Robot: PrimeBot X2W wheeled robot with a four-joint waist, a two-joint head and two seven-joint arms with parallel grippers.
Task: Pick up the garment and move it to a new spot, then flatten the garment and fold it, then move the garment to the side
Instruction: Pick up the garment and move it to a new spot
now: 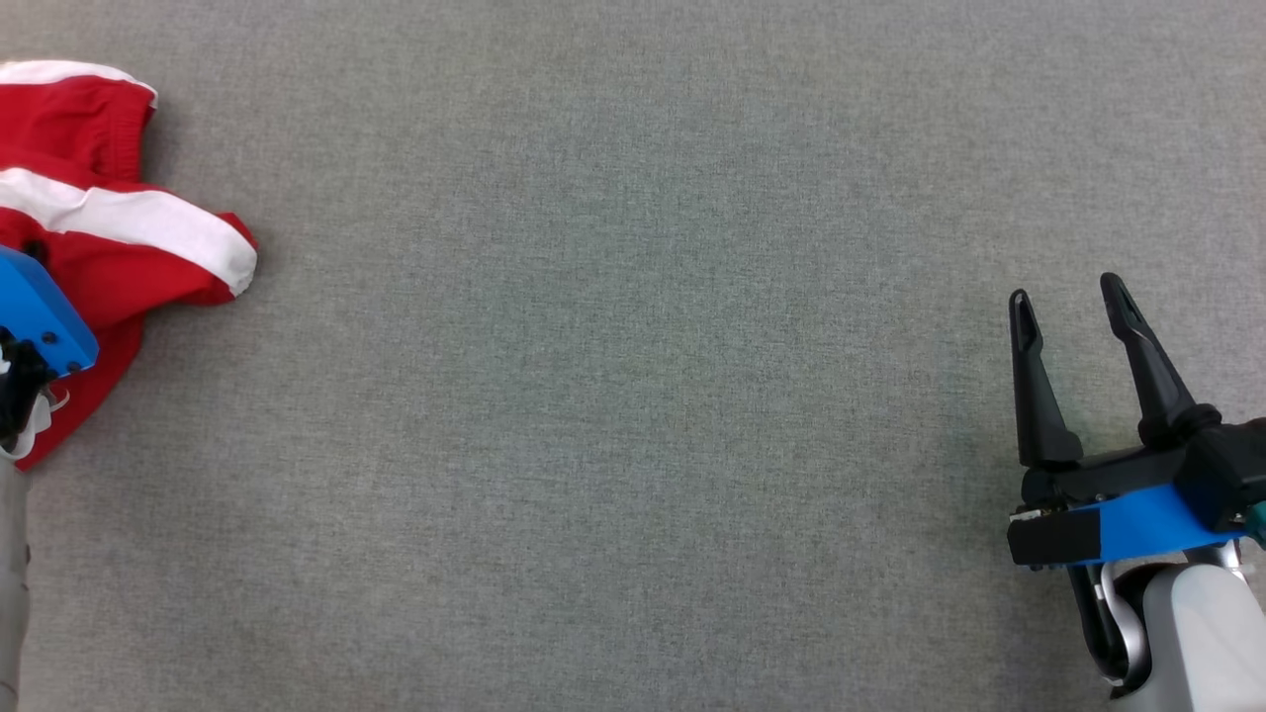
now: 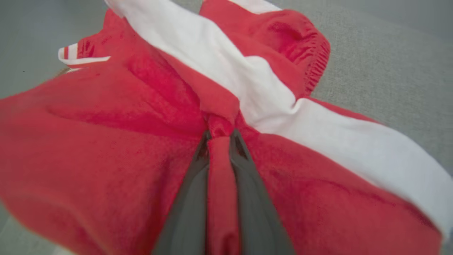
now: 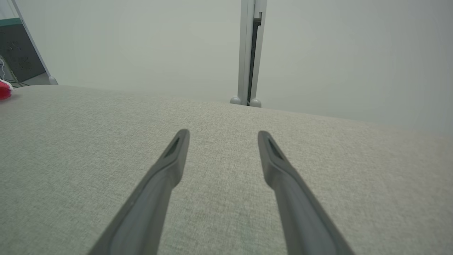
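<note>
With the left claw [image 2: 220, 137] clenched on a fold of the red garment [image 1: 138, 282] at the frame's left edge and the right claw [image 1: 1068, 297] released, a slow lift should keep the fold from slipping.

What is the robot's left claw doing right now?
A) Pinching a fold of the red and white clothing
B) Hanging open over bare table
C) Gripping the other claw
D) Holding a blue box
A: the left wrist view shows the left gripper pinched shut on a raised fold of the red and white garment.
</note>
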